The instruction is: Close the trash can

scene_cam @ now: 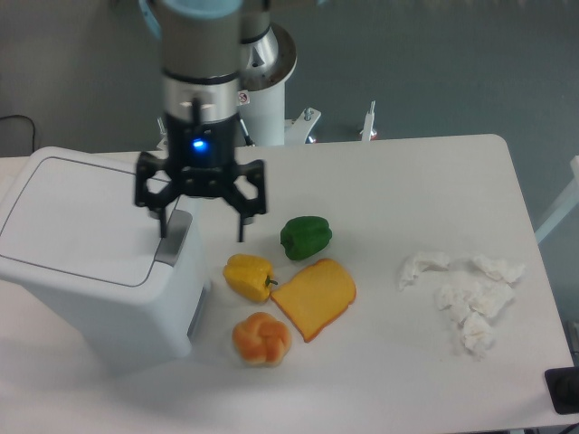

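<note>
Gripper [203,231]: black two-finger pincer, spread wide, grasping nothing, poised over the grey latch [172,237]; contact cannot be told
Trash can [99,258]: large white boxy smooth plastic, rounded corners, flat lid down, at the table [407,371] left edge
Beside it: green pepper [306,237], yellow pepper [249,276], toast slice [314,297], knotted bun [261,338]; crumpled tissue [463,294] toward the right edge

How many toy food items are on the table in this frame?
4, all just right of the trash can: green pepper farthest back, yellow pepper nearest the bin, toast slice beside it, bread roll in front. The bin might hide others.
</note>
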